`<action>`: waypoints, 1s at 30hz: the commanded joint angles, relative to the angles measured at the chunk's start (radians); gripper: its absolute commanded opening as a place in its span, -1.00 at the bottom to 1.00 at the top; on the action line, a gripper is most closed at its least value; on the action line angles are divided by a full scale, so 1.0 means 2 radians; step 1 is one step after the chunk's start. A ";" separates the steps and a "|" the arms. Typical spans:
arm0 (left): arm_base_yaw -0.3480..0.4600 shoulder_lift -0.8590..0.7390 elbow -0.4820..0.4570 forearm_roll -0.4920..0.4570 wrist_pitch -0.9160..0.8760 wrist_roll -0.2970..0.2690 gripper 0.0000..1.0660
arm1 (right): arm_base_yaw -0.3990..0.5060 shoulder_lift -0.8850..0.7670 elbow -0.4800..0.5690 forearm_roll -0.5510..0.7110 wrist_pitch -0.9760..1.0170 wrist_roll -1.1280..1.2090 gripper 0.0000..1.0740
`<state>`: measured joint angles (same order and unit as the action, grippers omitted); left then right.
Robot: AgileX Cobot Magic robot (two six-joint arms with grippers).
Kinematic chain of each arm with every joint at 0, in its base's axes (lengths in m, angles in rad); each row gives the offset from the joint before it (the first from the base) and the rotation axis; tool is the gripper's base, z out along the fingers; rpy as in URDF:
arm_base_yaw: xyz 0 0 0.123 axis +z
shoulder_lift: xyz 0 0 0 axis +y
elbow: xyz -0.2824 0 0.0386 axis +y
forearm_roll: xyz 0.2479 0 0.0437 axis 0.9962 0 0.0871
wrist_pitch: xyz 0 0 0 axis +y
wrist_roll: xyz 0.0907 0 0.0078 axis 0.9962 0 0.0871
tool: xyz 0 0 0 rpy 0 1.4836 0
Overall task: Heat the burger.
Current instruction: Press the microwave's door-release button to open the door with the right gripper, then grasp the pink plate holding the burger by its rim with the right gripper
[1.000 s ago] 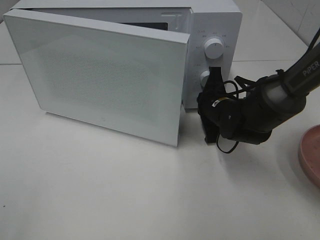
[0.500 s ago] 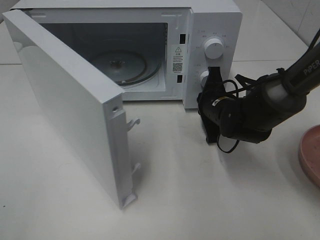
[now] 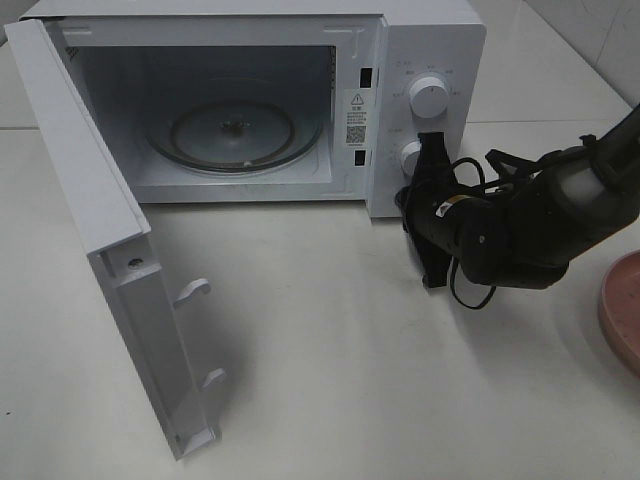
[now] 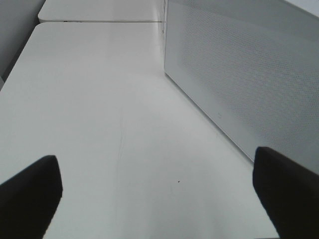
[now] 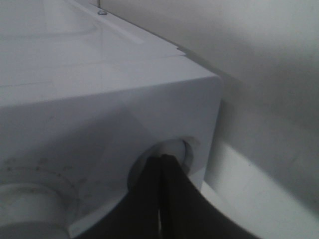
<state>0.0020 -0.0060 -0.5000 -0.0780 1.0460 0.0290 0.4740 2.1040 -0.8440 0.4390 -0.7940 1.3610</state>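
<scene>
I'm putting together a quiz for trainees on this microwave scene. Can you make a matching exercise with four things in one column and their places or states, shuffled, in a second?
1 microwave door
2 glass turntable
3 right gripper
4 pink plate

A at the right edge of the table
B shut, at the lower knob
C swung wide open
D inside the microwave

Pairs: 1-C, 2-D, 3-B, 4-A

Microwave [image 3: 425, 40] at back of table [image 3: 350, 380], door [image 3: 90, 200] wide open on left, 2 latch hooks [image 3: 190, 290] on its edge. Glass turntable [image 3: 235, 135] inside. R gripper [image 3: 430, 142] pinched together, tips at lower knob [image 3: 409, 155], below upper knob [image 3: 430, 97]. Pink plate [image 3: 620, 310] cut off at right edge.
</scene>
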 commanded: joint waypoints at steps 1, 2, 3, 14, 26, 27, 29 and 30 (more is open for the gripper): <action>0.001 -0.009 0.002 -0.001 -0.005 -0.001 0.84 | -0.002 -0.013 0.008 -0.019 0.009 0.001 -1.00; 0.001 -0.009 0.002 -0.001 -0.005 -0.001 0.84 | -0.002 -0.020 0.014 -0.027 0.022 0.000 -1.00; 0.001 -0.009 0.002 -0.001 -0.005 -0.001 0.84 | -0.002 -0.020 0.014 -0.027 0.022 0.000 -1.00; 0.001 -0.009 0.002 -0.001 -0.005 -0.001 0.84 | -0.002 -0.066 0.058 -0.046 0.071 -0.031 -1.00; 0.001 -0.009 0.002 -0.001 -0.005 -0.001 0.84 | -0.002 -0.164 0.102 -0.153 0.178 -0.051 -0.97; 0.001 -0.009 0.002 -0.001 -0.005 -0.001 0.84 | -0.002 -0.164 0.102 -0.153 0.178 -0.051 -0.97; 0.001 -0.009 0.002 -0.001 -0.005 -0.001 0.84 | -0.002 -0.186 0.102 -0.180 0.222 -0.053 -0.96; 0.001 -0.009 0.002 -0.001 -0.005 -0.001 0.84 | -0.002 -0.186 0.102 -0.180 0.222 -0.053 -0.96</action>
<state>0.0020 -0.0060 -0.5000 -0.0780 1.0460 0.0290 0.4740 1.7480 -0.6440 0.1060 -0.3770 1.2730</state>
